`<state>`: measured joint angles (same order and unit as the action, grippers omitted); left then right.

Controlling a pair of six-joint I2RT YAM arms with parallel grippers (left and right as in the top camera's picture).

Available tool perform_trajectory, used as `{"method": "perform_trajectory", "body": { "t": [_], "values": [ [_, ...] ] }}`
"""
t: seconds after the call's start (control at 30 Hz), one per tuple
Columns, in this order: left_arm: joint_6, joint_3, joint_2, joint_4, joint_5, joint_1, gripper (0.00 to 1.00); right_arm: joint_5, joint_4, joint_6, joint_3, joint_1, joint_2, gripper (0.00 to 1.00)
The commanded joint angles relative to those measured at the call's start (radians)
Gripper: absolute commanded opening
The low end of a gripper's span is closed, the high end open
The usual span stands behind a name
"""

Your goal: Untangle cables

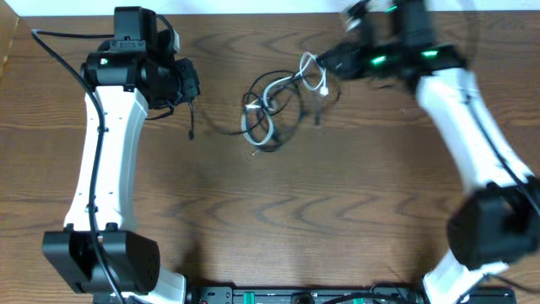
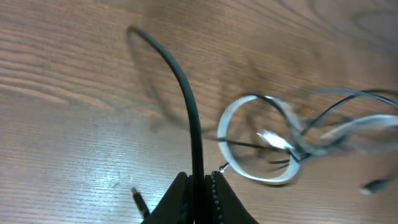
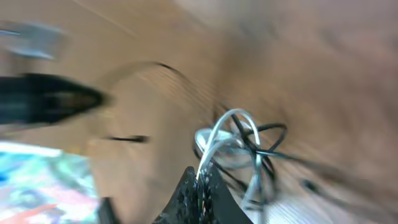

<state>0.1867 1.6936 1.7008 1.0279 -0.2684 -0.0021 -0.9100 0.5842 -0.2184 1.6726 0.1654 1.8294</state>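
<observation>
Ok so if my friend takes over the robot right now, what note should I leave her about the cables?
Left gripper: opening, with a black cable still between its fingers.
Right gripper: shut on the white cable.
Where things are: the other loops sit in a tangle on the table, between the two arms. The white cable runs into it.
Done: each arm has one cable between its fingers.
Left: nothing is separated yet. Ease the cables apart and work the loops free.
</observation>
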Motion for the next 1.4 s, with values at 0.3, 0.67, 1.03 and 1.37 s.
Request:
{"method": "perform_trajectory", "body": {
  "t": [0.3,0.67,1.03,1.37],
  "values": [
    [-0.063,-0.002,0.126,-0.016,-0.190,0.000,0.46,-0.075,0.079,0.041,0.013,-0.052,-0.050,0.01],
    [-0.145,-0.002,0.201,-0.092,-0.248,-0.051,0.58,0.323,0.171,0.041,0.002,-0.005,-0.027,0.39],
    [-0.033,-0.002,0.306,-0.216,-0.247,-0.155,0.59,0.358,0.166,0.040,0.001,0.011,0.085,0.54],
    [0.013,-0.002,0.385,-0.346,-0.248,-0.237,0.59,0.404,0.172,0.041,0.001,0.013,0.087,0.59]
  ]
}}
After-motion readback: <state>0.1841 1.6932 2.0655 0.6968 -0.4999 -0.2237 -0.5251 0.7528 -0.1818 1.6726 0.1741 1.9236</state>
